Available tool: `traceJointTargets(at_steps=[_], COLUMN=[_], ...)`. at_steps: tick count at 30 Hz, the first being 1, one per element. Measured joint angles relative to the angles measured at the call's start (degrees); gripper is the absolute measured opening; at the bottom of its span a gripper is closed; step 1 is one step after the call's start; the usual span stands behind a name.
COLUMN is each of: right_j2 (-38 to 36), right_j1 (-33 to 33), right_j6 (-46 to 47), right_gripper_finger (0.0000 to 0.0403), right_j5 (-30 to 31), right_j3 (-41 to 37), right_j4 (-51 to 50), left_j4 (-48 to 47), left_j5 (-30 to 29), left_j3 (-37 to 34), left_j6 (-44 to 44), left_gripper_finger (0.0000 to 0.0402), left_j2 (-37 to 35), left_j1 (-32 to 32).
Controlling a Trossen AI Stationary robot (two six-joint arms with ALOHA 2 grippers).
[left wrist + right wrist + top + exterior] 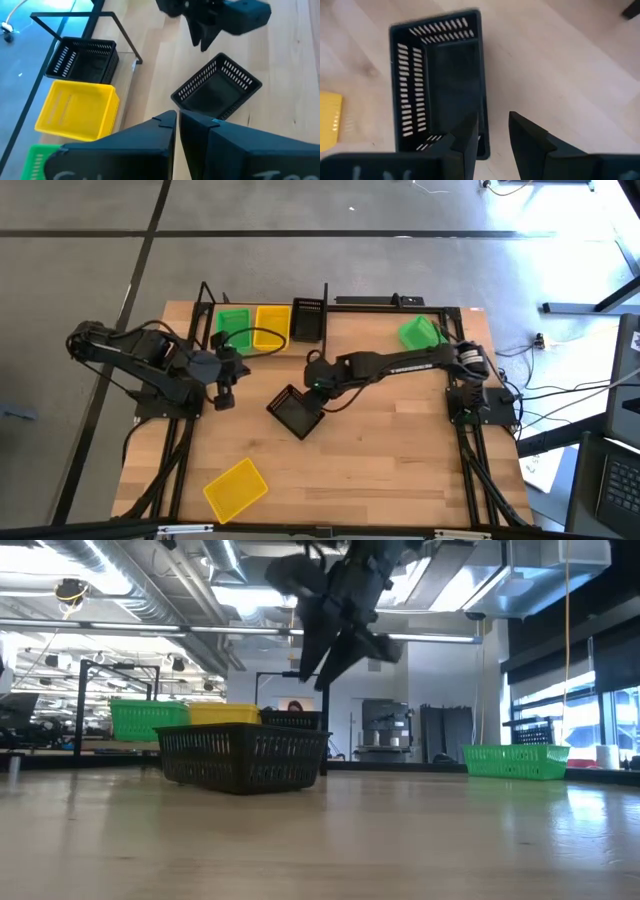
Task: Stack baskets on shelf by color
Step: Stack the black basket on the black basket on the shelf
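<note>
Pale wood tabletop (380, 460) fills the middle of the overhead shot, grey floor all round it, and the shelf (330, 305) runs along the far edge with its thin black rods. On the shelf, side by side, sit a green basket (232, 323), a yellow basket (271, 323) and a black basket (307, 320), left to right. Out in the open table lies another black basket (296, 412), turned at an angle to the table edges, standing upright on its base. Right above it hangs the right gripper (492, 131), reaching in from the right side, fingers spread apart, one finger over the basket's inner wall and the other outside it; whether they touch the plastic, I cannot tell. Nothing is clamped yet. Over on the left, the left gripper (177, 120) hovers above the table just in front of the shelf, its two fingers drawn nearly together with only a thin slit between them, and it carries nothing. A second green basket (419, 332) sits tilted at the far right, near the right arm's base. One more yellow basket (236, 488) lies alone on the near left of the table, well apart from everything else.
</note>
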Motion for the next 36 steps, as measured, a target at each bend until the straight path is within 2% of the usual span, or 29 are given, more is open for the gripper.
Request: traceJointTargets(at_steps=[15, 36], right_j2=[6.8, 10.1], right_j1=[0.0, 0.0], right_j6=[-1.5, -3.0], right_gripper_finger=[0.0107, 0.01], right_j5=[-1.0, -1.0], right_j3=[0.0, 0.0], right_j4=[4.8, 7.6], left_j4=[0.0, -0.1], left_j5=[0.0, 0.0], left_j3=[0.0, 0.0], left_j6=[0.0, 0.0], left_gripper_finger=[0.0014, 0.0014], left_j2=[0.1, 0.1], left_j1=[-0.1, -0.1])
